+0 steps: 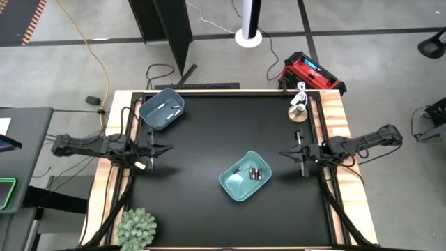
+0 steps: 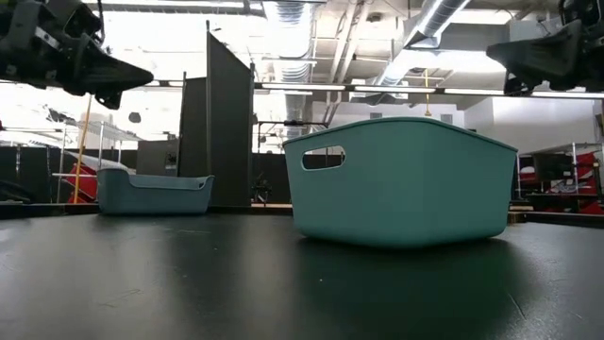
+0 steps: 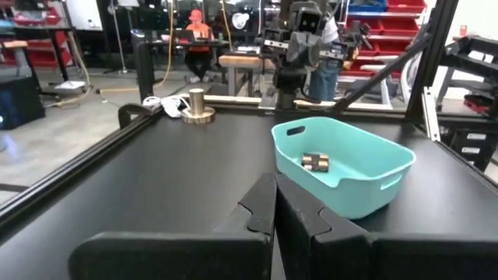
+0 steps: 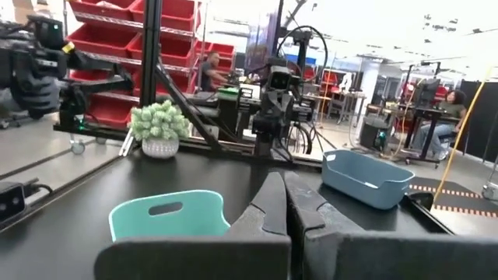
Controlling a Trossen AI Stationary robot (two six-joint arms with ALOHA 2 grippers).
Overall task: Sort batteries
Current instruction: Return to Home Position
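The dark left gripper [image 1: 160, 149] and the dark right gripper [image 1: 287, 154] are held closed and empty above opposite edges of the black worktop [image 1: 209, 139]. Silvery batteries [image 1: 168, 107] are seen in the grey-blue plastic bin [image 1: 144, 110], and dark batteries [image 1: 256, 174] in the teal plastic bin [image 1: 237, 189]. Little risk is judged. The teal plastic bin, nearer the right gripper, could be nudged by a low sweep and its contents spilled.

We see a grey floor [image 1: 63, 63] with a yellow cable [image 1: 101, 63] lying on it. Red shelves [image 4: 124, 31] stand at the side of the room, and long lights [image 2: 436, 17] shine up on the ceiling [image 2: 311, 24].
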